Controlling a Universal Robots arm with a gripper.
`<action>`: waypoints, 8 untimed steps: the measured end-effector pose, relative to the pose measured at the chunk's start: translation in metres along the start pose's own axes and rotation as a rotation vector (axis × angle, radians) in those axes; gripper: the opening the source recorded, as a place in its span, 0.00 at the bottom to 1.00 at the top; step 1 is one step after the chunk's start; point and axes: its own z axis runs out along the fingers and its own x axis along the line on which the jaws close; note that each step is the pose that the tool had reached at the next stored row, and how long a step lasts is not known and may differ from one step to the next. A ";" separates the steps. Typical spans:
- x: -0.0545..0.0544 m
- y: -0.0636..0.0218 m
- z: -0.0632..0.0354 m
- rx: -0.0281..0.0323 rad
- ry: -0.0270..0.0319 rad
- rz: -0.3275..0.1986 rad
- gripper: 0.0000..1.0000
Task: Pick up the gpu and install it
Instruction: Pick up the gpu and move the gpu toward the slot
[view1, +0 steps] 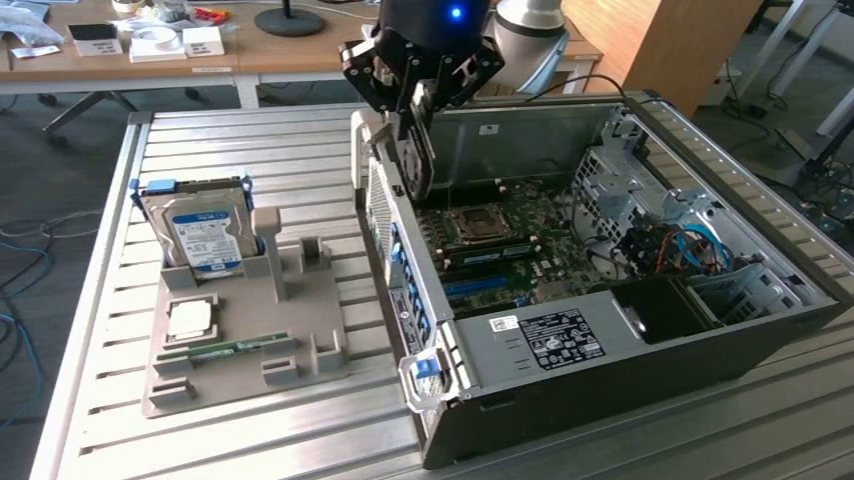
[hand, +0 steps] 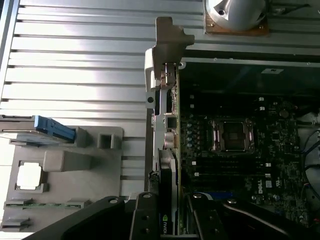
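Thin flat gpu (hand: 166, 175), seemingly clamped, over metal case (view1: 534, 400)

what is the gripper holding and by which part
The gpu, on edge over the open computer case. The fingers pinch its two flat faces near the top edge, away from the metal bracket.

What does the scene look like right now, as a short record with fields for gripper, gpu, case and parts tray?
gripper: gripper shut on the gpu
gpu: held on edge at the open case's wall on the exterior view's left, above the motherboard
case: computer case open, lying on its side on the table
parts tray: gray tray holds an upright hard drive, a flat processor chip and a RAM stick
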 end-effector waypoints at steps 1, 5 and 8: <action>0.000 0.0000 0.0000 -0.0001 0.0000 0.000 0.27; -0.001 0.0000 0.0001 0.0088 0.0000 0.000 0.27; 0.000 0.0000 0.0000 0.0403 0.0014 -0.001 0.27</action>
